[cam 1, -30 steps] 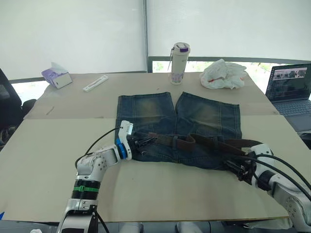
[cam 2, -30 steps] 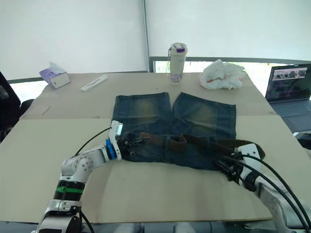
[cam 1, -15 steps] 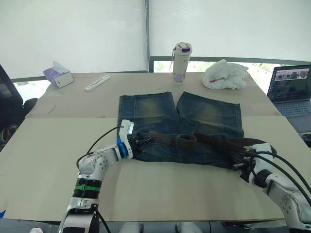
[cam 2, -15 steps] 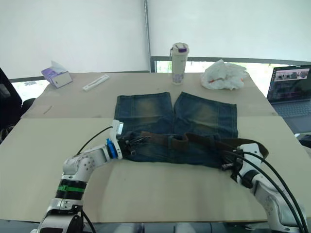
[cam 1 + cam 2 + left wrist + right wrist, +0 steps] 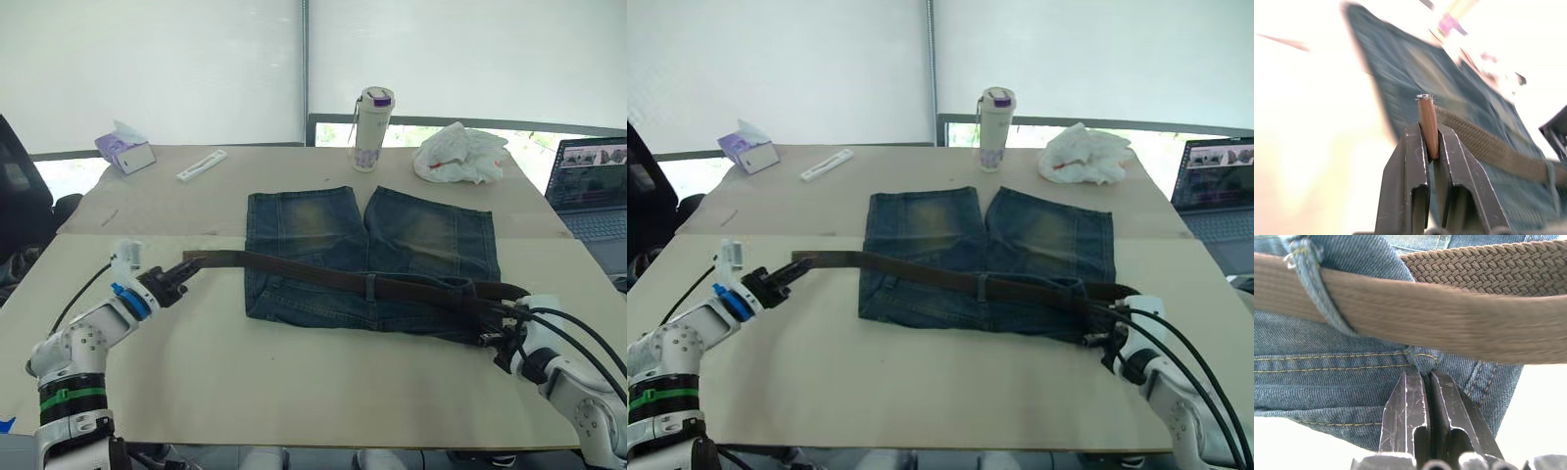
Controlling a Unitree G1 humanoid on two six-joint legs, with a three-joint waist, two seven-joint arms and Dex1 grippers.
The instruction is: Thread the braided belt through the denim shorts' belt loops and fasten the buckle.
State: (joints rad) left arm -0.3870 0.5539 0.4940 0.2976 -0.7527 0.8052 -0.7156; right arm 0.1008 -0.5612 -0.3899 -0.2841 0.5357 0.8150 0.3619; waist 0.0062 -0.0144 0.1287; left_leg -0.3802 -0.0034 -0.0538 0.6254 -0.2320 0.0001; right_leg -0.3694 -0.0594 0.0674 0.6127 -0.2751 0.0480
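Dark brown braided belt (image 5: pixel 323 277) lies across blue denim shorts (image 5: pixel 377 257). My left gripper (image 5: pixel 1431 149) pinches its tip, left of the shorts; right gripper (image 5: pixel 1423 382) clamps the denim waistband.

a wide beige table (image 5: pixel 294 382) carries faded blue denim shorts (image 5: pixel 377 250), a purple tissue box (image 5: pixel 125 152), a flat white strip (image 5: pixel 201 165), a tall white bottle (image 5: pixel 372 115) and crumpled white plastic (image 5: pixel 460 154).

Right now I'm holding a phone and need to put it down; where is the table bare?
Bare: the near strip of the beige table in front of the blue denim shorts, and the stretch between white remote and shorts. Crowded: the waistband, where the brown braided belt runs between both grippers.
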